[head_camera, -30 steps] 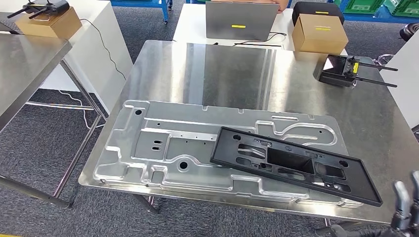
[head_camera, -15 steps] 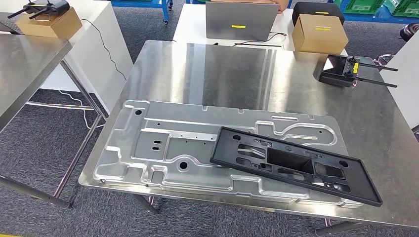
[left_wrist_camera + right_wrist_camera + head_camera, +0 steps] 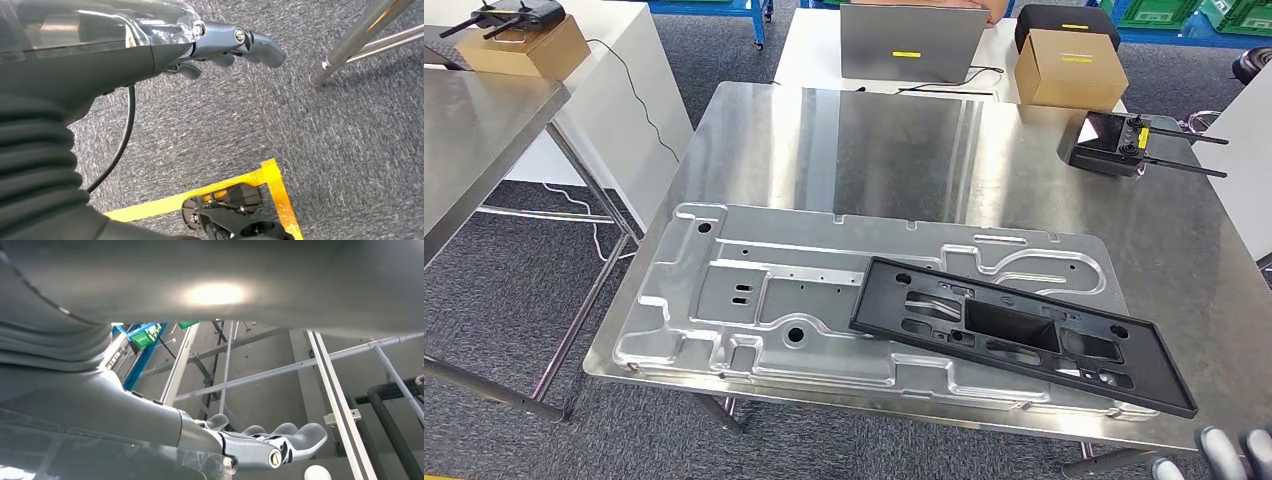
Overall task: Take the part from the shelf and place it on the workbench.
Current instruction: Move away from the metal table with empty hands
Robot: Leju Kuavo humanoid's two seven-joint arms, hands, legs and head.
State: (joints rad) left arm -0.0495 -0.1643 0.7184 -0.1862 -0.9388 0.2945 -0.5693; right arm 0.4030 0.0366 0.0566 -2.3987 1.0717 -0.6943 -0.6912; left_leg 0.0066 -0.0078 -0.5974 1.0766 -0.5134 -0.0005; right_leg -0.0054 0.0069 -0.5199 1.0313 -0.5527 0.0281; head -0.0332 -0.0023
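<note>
A black plastic frame part (image 3: 1024, 335) lies flat on the steel workbench (image 3: 904, 150), overlapping the right half of a large stamped aluminium plate (image 3: 754, 290). The tips of my right hand (image 3: 1224, 458) show at the bottom right corner, below the bench's front edge and apart from the black part. In the right wrist view that hand (image 3: 270, 442) holds nothing, its fingers loosely apart in front of the bench. My left hand (image 3: 235, 45) hangs over the grey carpet with its fingers apart and nothing in it.
A black remote with antennas (image 3: 1124, 143) sits at the bench's right rear, behind it a cardboard box (image 3: 1069, 68) and a grey case (image 3: 912, 40). Another steel table (image 3: 474, 130) stands at left. A table leg (image 3: 350, 45) and yellow floor tape (image 3: 225, 192) are near my left hand.
My right hand's fingers stood at the bottom right a second ago, dropped out of the head view, and now only their tips show again, lower. The parts on the bench have not moved.
</note>
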